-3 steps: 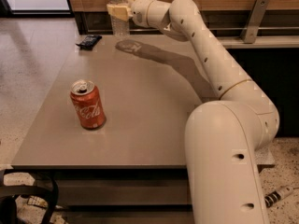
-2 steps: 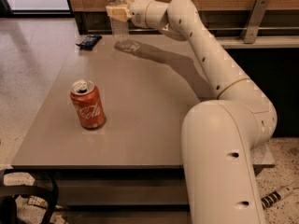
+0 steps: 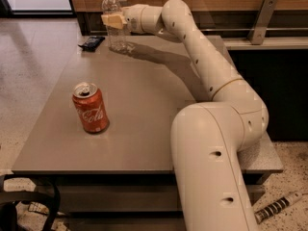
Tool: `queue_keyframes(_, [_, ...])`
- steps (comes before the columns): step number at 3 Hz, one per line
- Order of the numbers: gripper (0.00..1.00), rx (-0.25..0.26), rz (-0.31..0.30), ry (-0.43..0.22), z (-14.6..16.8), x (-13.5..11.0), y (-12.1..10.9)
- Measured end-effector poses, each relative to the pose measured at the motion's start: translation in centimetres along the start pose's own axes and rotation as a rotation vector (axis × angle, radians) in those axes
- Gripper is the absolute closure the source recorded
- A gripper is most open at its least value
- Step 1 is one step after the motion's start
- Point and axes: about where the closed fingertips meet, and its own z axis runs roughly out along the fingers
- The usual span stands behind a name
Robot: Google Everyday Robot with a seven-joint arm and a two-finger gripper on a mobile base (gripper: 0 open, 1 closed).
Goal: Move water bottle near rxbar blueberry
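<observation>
The water bottle [image 3: 112, 13] is clear plastic with a white cap and stands upright at the far left of the grey table [image 3: 144, 105]. My gripper [image 3: 114, 21] reaches in from the right and is shut on the bottle at mid height. The bottle's base is at or just above the tabletop. The rxbar blueberry [image 3: 91, 43], a flat dark bar, lies at the table's far left corner, just left of the bottle's base.
A red Coca-Cola can [image 3: 90, 108] stands upright near the table's front left. My white arm [image 3: 211, 129] spans the right side of the table. A wooden wall and a dark counter run behind the table. Cables lie on the floor at lower left.
My gripper has carried the water bottle to the left, closer to the dark bar. The can and the bar have not moved.
</observation>
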Motion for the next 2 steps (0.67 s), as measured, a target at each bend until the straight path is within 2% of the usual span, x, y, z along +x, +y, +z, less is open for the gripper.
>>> queue_keyframes(1, [1.00,-0.016,0.023,0.002,1.13,0.98,0.39])
queue_keyframes(2, [0.82,-0.020,0.023,0.003,1.40,1.04,0.61])
